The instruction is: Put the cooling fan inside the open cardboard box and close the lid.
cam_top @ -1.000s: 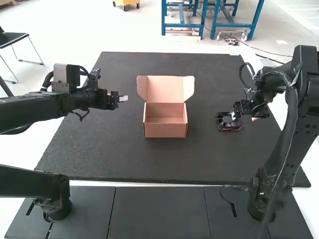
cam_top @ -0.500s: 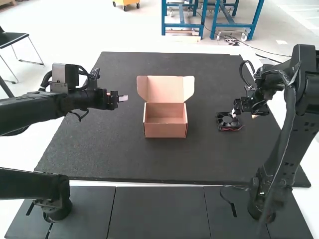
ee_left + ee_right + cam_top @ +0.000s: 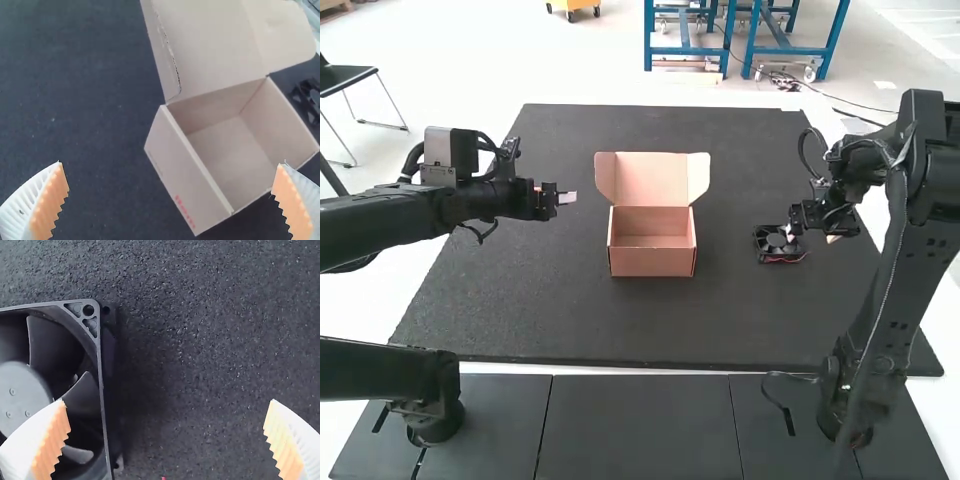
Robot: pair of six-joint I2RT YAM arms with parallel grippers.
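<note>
High view, from the near edge outward: smooth black table panels [image 3: 640, 420] came first, then one dark, grainy rubber mat [image 3: 520, 300] with a broad bare strip along its near side.

Past that strip sat one cardboard box [image 3: 651, 245], one cooling fan [image 3: 780, 244] and two grippers. The box was plain brown card, rectangular and open-topped, standing near the middle of the mat with bare mat on all four sides. The fan lay flat on the mat to the box's right, apart from it and outside it: a black square plastic frame with curved blades around a round hub and a hole at the visible corner.

The right gripper [image 3: 812, 232] hung just above the fan's right edge. Its ribbed white fingers [image 3: 47, 440] with orange toothed pads were spread wide, one over the blades and the other over bare mat, gripping nothing. The left gripper [image 3: 560, 199] was held above the mat to the left of the box, well apart from it. Its fingers were likewise parted wide and held nothing, and they pointed toward the box.

Farther back, the lid [image 3: 651, 178] stood upright along the box's far wall, a small tab at each end. More bare mat lay behind it up to the far edge.
</note>
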